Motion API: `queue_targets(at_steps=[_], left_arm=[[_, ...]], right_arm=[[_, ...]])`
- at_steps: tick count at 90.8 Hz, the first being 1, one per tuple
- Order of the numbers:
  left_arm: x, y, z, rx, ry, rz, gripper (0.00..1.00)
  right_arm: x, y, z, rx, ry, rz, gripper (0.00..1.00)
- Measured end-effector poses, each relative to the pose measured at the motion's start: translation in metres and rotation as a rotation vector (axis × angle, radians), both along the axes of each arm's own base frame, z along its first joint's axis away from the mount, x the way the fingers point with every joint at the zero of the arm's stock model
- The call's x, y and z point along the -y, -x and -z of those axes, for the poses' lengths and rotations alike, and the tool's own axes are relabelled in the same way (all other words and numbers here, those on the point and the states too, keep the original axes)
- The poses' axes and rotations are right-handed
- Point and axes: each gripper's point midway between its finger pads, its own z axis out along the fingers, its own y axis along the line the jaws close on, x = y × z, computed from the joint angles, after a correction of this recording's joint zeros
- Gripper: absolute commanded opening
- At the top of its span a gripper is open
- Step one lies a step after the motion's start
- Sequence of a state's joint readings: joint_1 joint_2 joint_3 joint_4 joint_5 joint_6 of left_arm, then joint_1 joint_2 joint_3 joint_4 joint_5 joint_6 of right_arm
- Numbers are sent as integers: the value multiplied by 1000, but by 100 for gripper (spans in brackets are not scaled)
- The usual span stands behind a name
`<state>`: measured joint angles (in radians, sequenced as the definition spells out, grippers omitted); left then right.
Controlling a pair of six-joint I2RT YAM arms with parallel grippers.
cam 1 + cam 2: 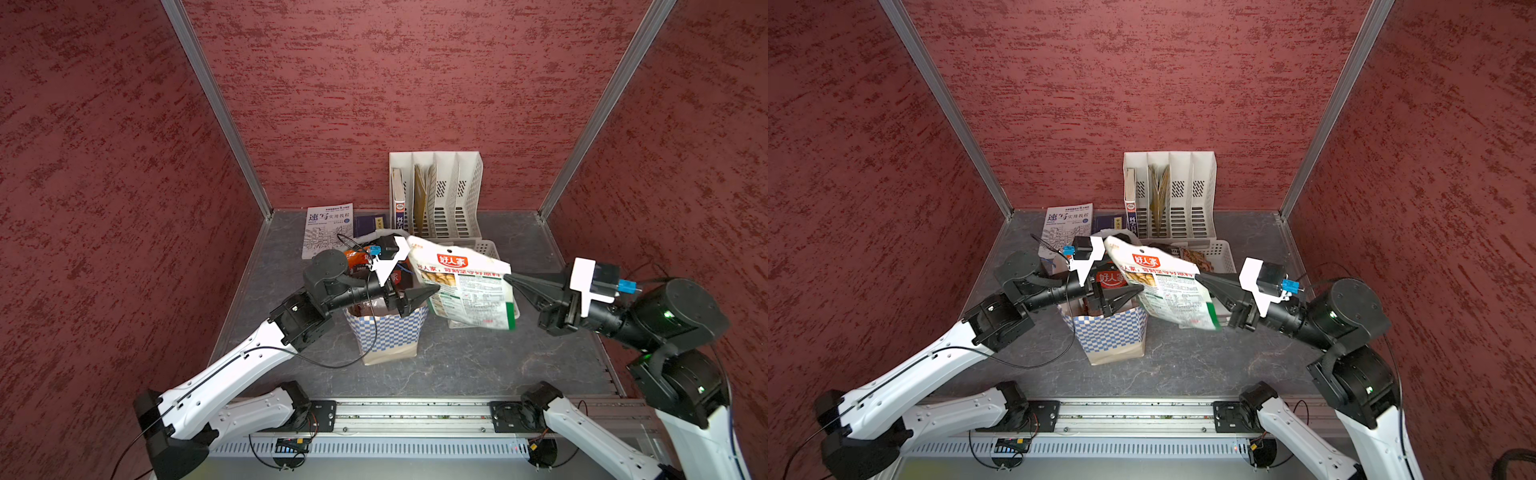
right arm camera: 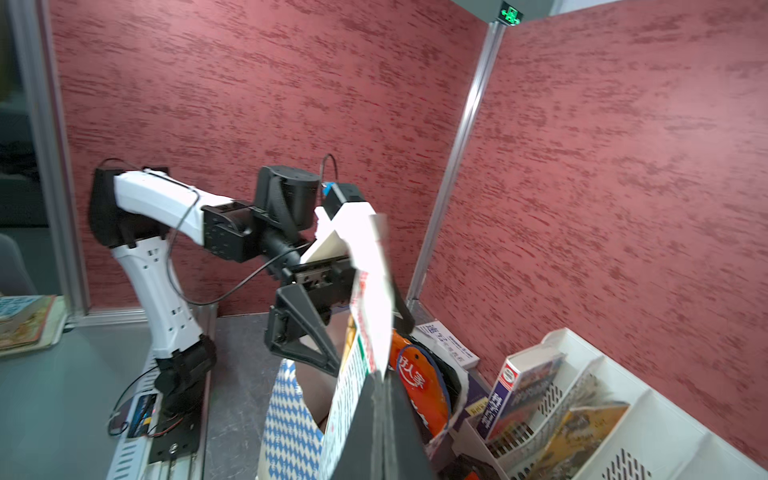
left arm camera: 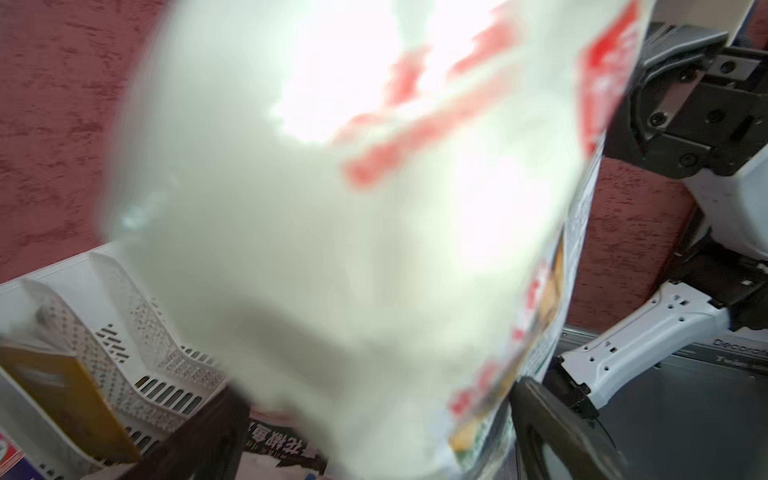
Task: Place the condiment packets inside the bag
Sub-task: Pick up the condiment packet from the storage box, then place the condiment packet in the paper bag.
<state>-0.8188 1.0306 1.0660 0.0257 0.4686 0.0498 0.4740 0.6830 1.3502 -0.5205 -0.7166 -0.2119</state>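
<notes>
- White-and-green condiment packet (image 1: pixel 465 291): pinched by one edge in the fully closed right gripper (image 1: pixel 512 279). It hangs tilted beside and above the mouth of the bag (image 1: pixel 390 332), which stands upright near the middle of the table (image 1: pixel 478 370). The edge grip probably lets the pouch slide in lengthwise.
- Left gripper (image 1: pixel 1123 300): jaws spread as wide as they go and holding nothing, set by the bag's mouth with its fingers around the pouch's free end, apparently to take it from the right gripper. Whether the left gripper touches the paper cannot be told.
- In a top view, other packets (image 1: pixel 1187 252) lie in the white basket (image 1: pixel 1221 249) to the right of the bag, so the task seems only partly done.
- The right wrist view shows an orange packet (image 2: pixel 419 386) inside the bag, and the shut jaws clamping the pouch.
- Only the left wrist view shows the blurred pouch close in front of the two spread fingers (image 3: pixel 199 436).
</notes>
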Motion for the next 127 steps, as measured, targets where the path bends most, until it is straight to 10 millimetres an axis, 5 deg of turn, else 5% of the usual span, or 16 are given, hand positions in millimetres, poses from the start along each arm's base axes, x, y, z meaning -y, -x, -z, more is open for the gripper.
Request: queue_targets(at_steps=[8, 18, 26, 38, 50, 56, 64, 68, 75, 101, 127], left_arm=[[7, 18, -9, 7, 51, 126, 98], [8, 47, -19, 31, 101, 294, 84], [5, 68, -26, 57, 120, 391, 56], [-6, 93, -40, 98, 148, 473, 0], [-16, 98, -50, 123, 170, 447, 0], [-19, 90, -51, 117, 171, 382, 0], [-29, 73, -53, 119, 167, 256, 0], [-37, 64, -56, 128, 169, 185, 0], [-56, 47, -63, 156, 182, 54, 0], [-110, 24, -74, 294, 156, -241, 0], [-120, 33, -16, 359, -57, -232, 0]], right_arm=[[0, 17, -4, 21, -9, -59, 0], [2, 28, -11, 37, -33, -93, 0], [2, 29, -16, 42, -50, -100, 0], [2, 27, -21, 41, -80, -101, 0], [-2, 18, -25, 13, -108, -105, 0], [-6, 7, -27, -17, -128, -96, 20], [-12, -11, -25, -70, -155, -86, 31], [-16, -19, -25, -90, -167, -88, 27], [-25, -35, -22, -142, -187, -104, 0], [-74, -75, 5, -316, -187, -208, 0], [-71, -67, 9, -296, -181, -174, 0]])
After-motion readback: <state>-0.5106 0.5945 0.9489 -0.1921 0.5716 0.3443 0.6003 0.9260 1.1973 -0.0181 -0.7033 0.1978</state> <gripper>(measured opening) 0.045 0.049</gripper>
